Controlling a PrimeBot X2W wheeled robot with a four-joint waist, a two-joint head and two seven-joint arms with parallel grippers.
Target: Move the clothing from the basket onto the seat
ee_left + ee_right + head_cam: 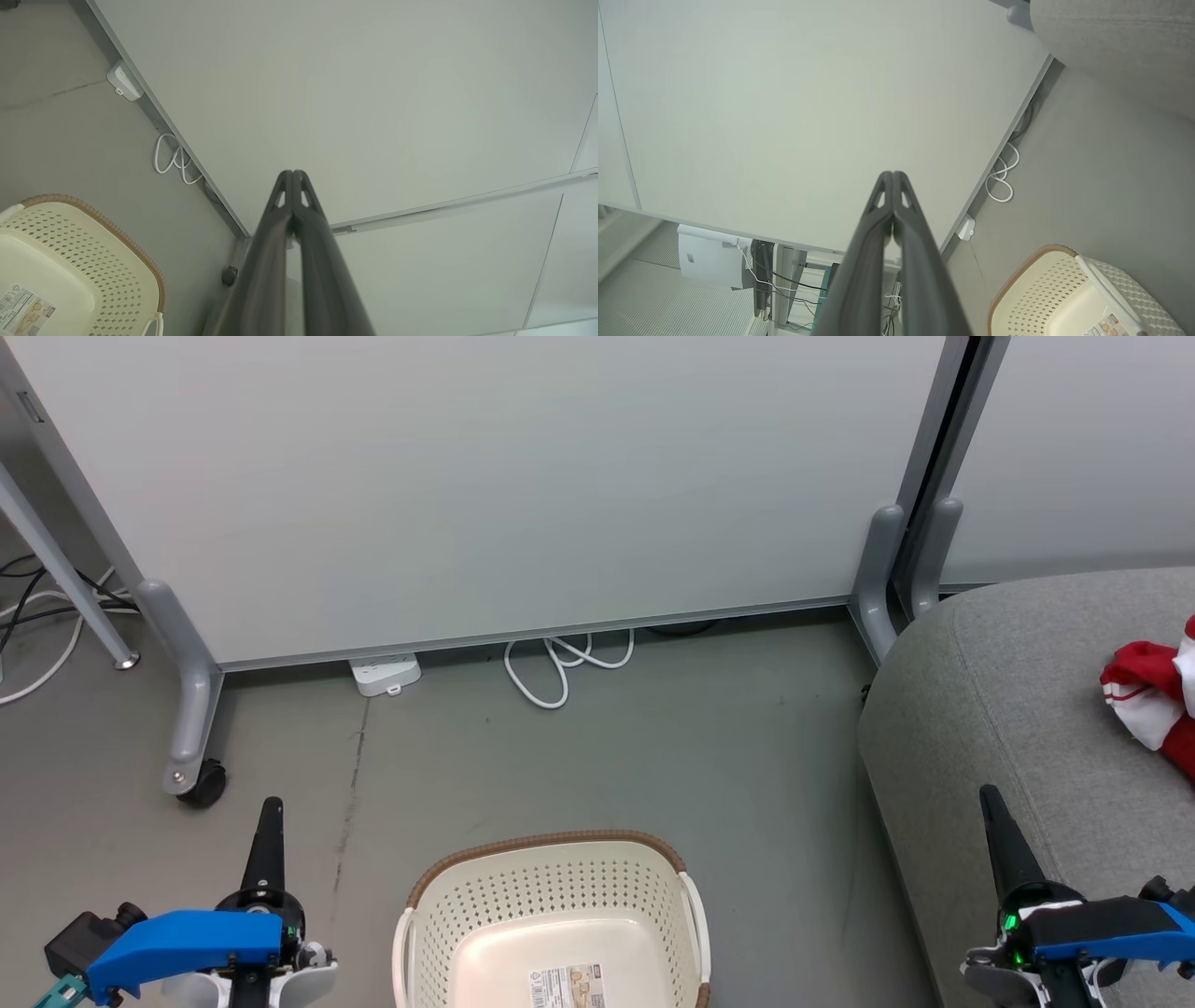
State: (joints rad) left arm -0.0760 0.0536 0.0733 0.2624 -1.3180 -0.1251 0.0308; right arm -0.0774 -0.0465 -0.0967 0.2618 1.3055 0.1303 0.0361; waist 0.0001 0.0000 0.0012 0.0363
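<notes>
Head view, item one: left gripper (pixel 267 835), two long dark fingers pressed tight together, nothing between them. It stands at lower left, just beside the basket (pixel 551 846).

Item two: right gripper (pixel 1002 835), fingers likewise pressed together and empty, at lower right over the near edge of the seat (pixel 1008 691).

Basket: oval, cream plastic, perforated walls, brown woven-look rim, white handles. It sits on the floor (pixel 747 756) between the two grippers. The visible bottom is bare but for a paper label (pixel 565 987); the near end is cut off.

Clothing (pixel 1153 695): soft red fabric with white trim, bunched. It lies on the seat top, ahead and to the right of the right gripper, the nearer arm by far. It is cut by the picture edge, so its long axis cannot be told.

Seat: rounded, light grey woven upholstery, well to the right of the basket.

Judgement: transfer not yet done.

Beyond: pale partition panel (pixel 523 485), white cable (pixel 560 672).
</notes>
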